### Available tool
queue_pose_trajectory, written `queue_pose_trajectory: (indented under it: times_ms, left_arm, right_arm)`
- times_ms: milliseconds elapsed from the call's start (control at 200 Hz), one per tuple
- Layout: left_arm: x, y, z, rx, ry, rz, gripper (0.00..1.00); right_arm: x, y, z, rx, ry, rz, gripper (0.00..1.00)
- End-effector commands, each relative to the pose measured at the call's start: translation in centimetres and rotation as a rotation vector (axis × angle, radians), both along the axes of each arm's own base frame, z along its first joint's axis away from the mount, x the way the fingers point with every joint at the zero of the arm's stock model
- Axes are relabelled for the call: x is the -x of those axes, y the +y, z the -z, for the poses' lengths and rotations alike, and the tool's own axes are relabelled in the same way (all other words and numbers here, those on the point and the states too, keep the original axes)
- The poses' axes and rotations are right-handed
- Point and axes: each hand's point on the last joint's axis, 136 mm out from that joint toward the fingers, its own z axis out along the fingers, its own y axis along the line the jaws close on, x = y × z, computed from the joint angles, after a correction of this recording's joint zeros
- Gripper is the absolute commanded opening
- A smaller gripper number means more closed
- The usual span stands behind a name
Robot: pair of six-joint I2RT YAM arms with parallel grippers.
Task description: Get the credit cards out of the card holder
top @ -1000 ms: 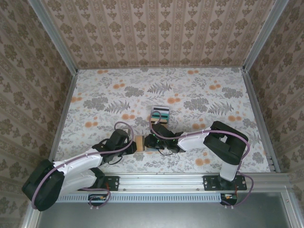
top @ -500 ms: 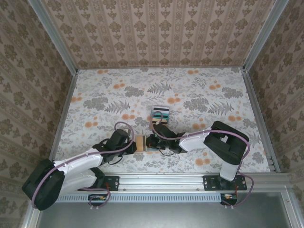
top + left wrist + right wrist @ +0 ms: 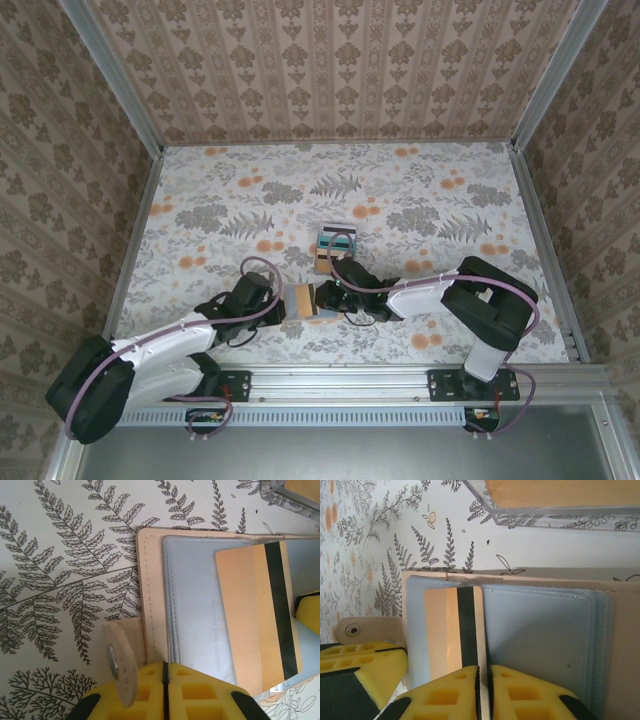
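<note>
Credit cards (image 3: 338,241) already out lie far of the card holder (image 3: 303,300). Left gripper (image 3: 164,680) clamps its edge; right gripper (image 3: 483,680) is slightly open at the edge of the orange card (image 3: 440,630), half-drawn.

Top external view: high behind the arm bases (image 3: 225,385), looking down on the table (image 3: 200,215). Wrist views: close, facing down; both share the card holder (image 3: 152,580).
</note>
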Motion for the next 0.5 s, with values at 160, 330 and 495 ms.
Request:
queue_pose_trajectory:
  times_ms: [160,330,495]
  left_arm:
    - [0.8,0.9,1.0,-0.059,0.049,-0.004,0.00]
    - [0.8,0.8,1.0,-0.059,0.053,-0.001,0.00]
    - [0.8,1.0,1.0,-0.065,0.051,-0.006,0.00]
  right_arm:
    - [0.0,0.9,0.7,0.009,0.013,-0.053,0.21]
    - [0.0,1.2,0.9,0.002,0.018,-0.058,0.20]
    - [-0.1,0.1,1.1,0.019,0.015,-0.028,0.12]
